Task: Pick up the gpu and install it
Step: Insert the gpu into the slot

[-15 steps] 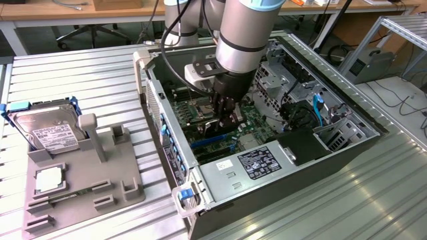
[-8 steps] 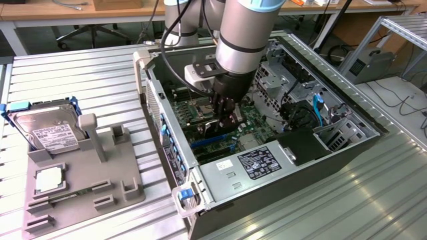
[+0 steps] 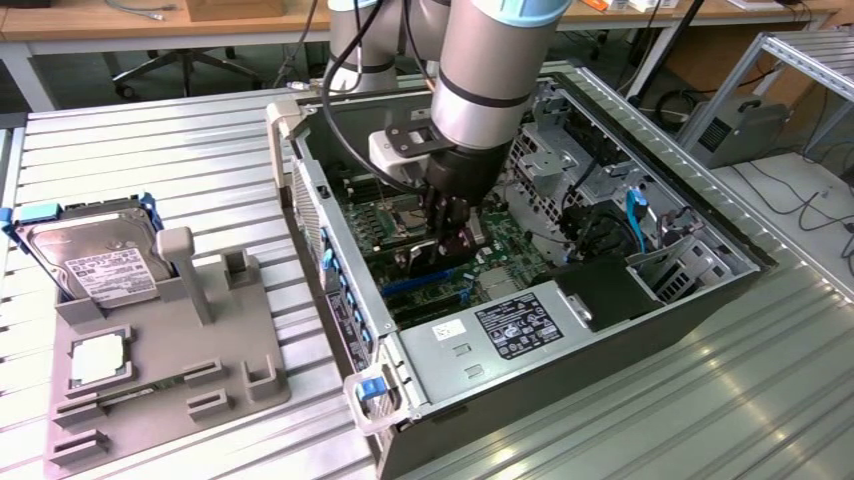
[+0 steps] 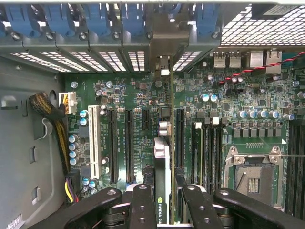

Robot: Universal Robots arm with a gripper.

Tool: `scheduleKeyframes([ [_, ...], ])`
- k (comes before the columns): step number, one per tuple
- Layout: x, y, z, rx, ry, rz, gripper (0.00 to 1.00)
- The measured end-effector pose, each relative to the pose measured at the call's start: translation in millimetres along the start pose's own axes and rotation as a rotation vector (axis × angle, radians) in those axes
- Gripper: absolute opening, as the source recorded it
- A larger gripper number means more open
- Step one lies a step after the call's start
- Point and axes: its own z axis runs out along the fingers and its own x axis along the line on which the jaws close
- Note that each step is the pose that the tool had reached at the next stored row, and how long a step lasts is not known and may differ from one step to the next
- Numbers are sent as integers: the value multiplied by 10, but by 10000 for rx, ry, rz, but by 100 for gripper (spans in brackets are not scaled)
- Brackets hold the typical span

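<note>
The gpu (image 4: 162, 183) is a thin black card seen edge-on, with an NVIDIA label, and my gripper (image 4: 164, 210) is shut on it, one black finger (image 4: 142, 205) on each side. The card stands upright over the green motherboard (image 4: 138, 90), running between the long black slots (image 4: 128, 143). Its silver bracket end (image 4: 164, 64) reaches the rear slot openings of the case. In the exterior view my gripper (image 3: 447, 240) is down inside the open computer case (image 3: 694, 300), just above the motherboard, with the gpu (image 3: 430, 255) dark between the fingers. Whether the card's edge sits in a slot cannot be told.
A silver hard drive (image 3: 94, 262) in a blue caddy stands on a grey fixture (image 3: 200, 360) at the exterior view's left. Inside the case are the power supply (image 3: 521, 325), a CPU socket (image 4: 252, 176), a white slot (image 4: 94, 143), a cable bundle (image 4: 53, 119) and blue slot latches (image 4: 95, 19).
</note>
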Motion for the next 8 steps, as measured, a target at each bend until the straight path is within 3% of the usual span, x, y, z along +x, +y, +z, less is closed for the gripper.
scheduleKeyframes([
  [8,0,2,8,0,0,0,27],
])
